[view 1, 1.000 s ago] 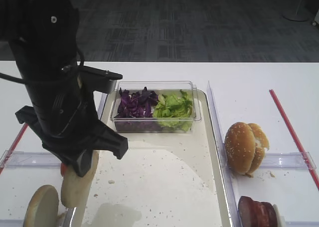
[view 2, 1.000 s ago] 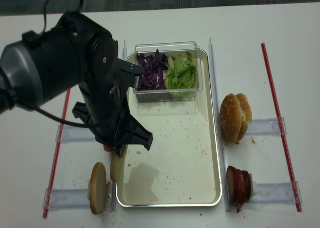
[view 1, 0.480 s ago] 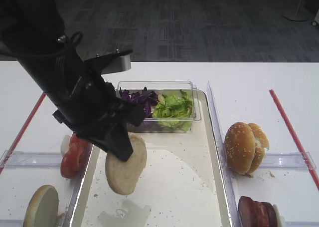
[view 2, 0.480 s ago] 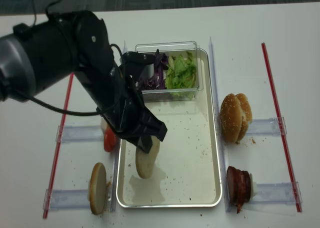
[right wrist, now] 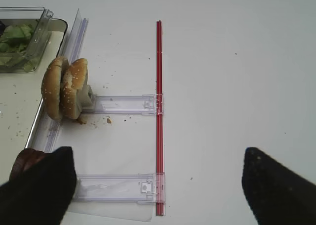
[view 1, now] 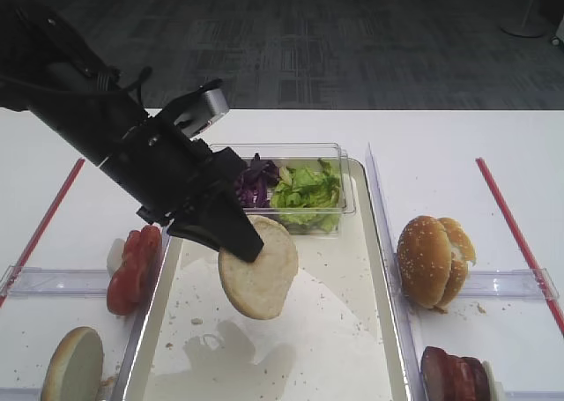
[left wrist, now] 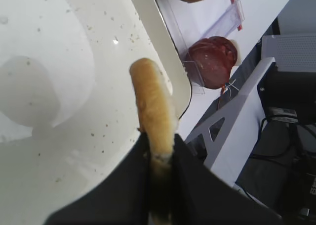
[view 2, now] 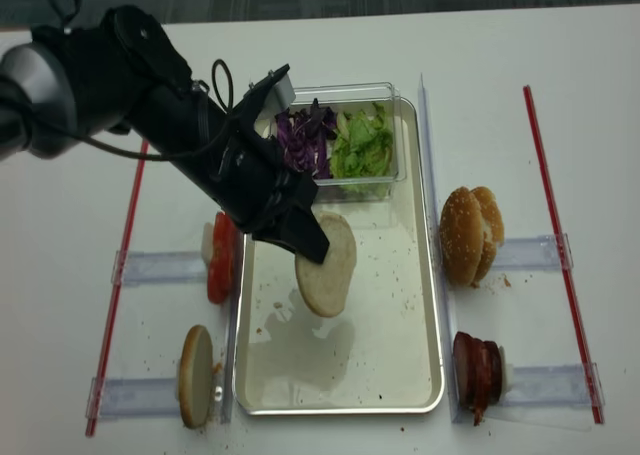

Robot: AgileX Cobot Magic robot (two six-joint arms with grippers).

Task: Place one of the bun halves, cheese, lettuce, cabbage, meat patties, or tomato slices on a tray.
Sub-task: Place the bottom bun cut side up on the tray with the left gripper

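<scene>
My left gripper (view 1: 242, 242) is shut on the edge of a plain bun half (view 1: 262, 271), holding it tilted in the air over the middle of the tray (view 1: 330, 335). The left wrist view shows the bun half (left wrist: 153, 104) edge-on, pinched between the black fingers (left wrist: 128, 185). From the other high view the bun half (view 2: 329, 265) hangs above the tray (view 2: 385, 345). My right gripper (right wrist: 158, 185) is open over the bare table to the right. A second plain bun half (view 2: 195, 375) stands left of the tray. No cheese is in view.
A clear tub at the tray's far end holds cabbage (view 2: 300, 140) and lettuce (view 2: 362, 145). Tomato slices (view 2: 220, 265) stand left of the tray. A sesame bun (view 2: 467, 235) and meat patties (view 2: 478, 370) sit to its right. Red strips (view 2: 560, 245) border both sides.
The left arm has lifted the bun half from the tray's left edge, swung it right and up over the tray's middle, and tilted it flatter. The right gripper was already open and has not moved.
</scene>
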